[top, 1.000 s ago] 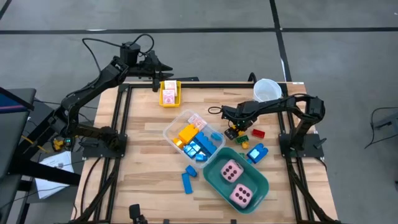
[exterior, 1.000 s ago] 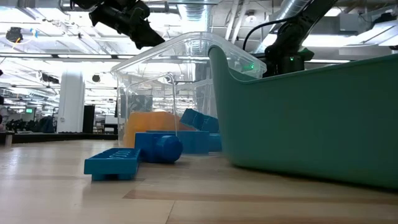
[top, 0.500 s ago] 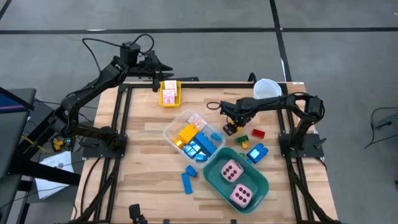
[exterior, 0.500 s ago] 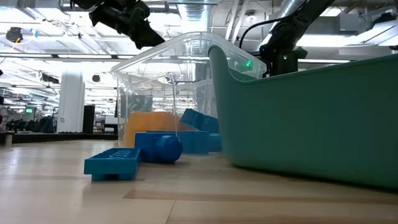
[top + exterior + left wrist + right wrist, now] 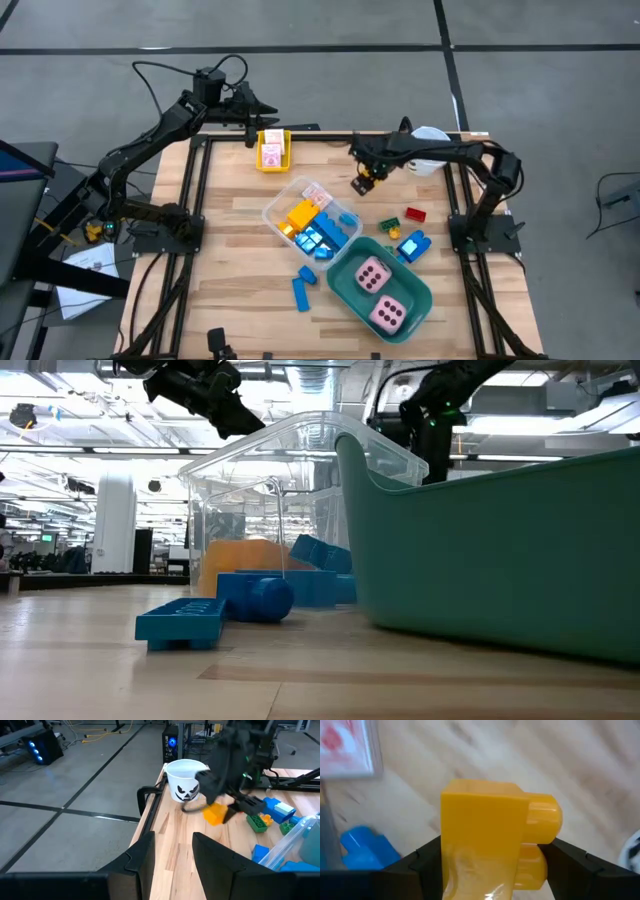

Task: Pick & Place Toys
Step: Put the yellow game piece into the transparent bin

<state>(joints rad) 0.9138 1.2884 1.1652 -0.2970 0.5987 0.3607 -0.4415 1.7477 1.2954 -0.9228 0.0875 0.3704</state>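
Right wrist view: the right gripper point(image 5: 487, 865) pinches a yellow brick point(image 5: 492, 837) between its two fingers, studs pointing sideways, above bare wood. From above, the same gripper point(image 5: 362, 183) hangs with the brick point(image 5: 361, 186) over an open strip of table point(image 5: 230, 270), with the clear box point(image 5: 310, 215) at its 7 o'clock and the white cup point(image 5: 430, 145) at its 2 o'clock by the far edge. Nothing stands directly beneath it. At its 5 o'clock lie the green brick point(image 5: 390, 224), red brick point(image 5: 415, 214) and a blue brick point(image 5: 411, 246) near the right edge, and beyond them the teal tub point(image 5: 350, 290) holding two pink dice point(image 5: 372, 274). The box holds orange and blue bricks and a pink card. A loose blue brick point(image 5: 303, 292) lies at the box's 6 o'clock. The left gripper point(image 5: 268, 111) waits past the far edge, jaws partly apart on nothing, above the yellow tray point(image 5: 272, 150).
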